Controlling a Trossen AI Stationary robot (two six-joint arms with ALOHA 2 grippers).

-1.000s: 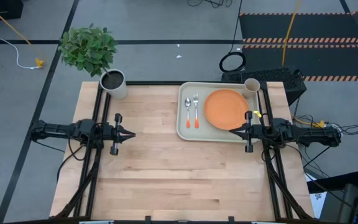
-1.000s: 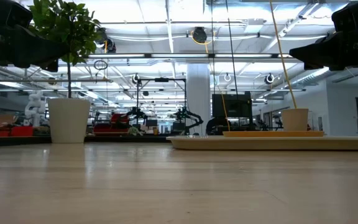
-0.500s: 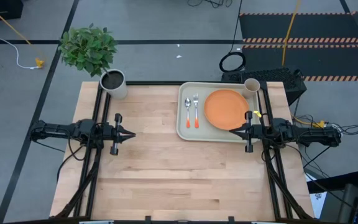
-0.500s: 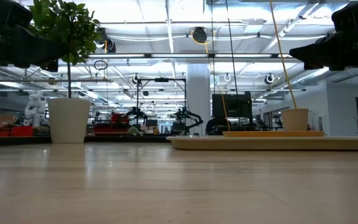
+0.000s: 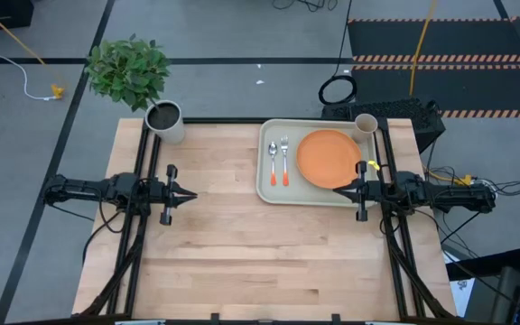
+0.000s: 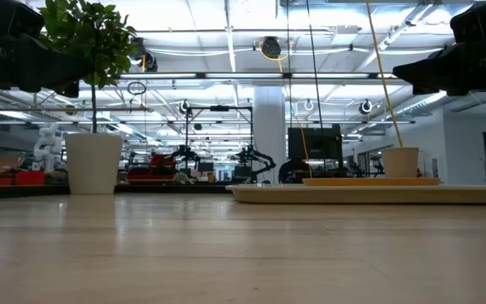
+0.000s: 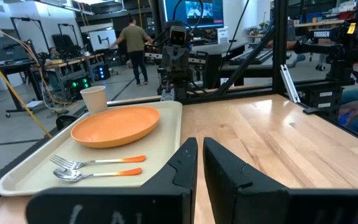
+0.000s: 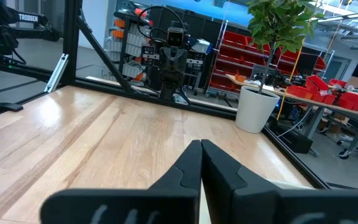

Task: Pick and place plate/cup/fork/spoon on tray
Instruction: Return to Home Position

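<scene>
The pale tray [image 5: 264,185] lies at the table's far right. On it rest the orange plate [image 5: 329,158], the spoon [image 5: 273,161] and the fork [image 5: 284,159] side by side left of the plate, and the tan cup [image 5: 366,124] upright in the tray's far right corner. My left gripper [image 5: 192,194] hovers level over the table's left side, shut and holding nothing, pointing at the tray. My right gripper [image 5: 337,190] hovers shut above the tray's near right corner, beside the plate's near rim, pointing left.
A white pot of dark soil [image 5: 164,119] with a leafy plant stands at the table's far left corner. Bare wood [image 5: 260,253] fills the middle and near half of the table. A person shows in the room behind, in the left wrist view.
</scene>
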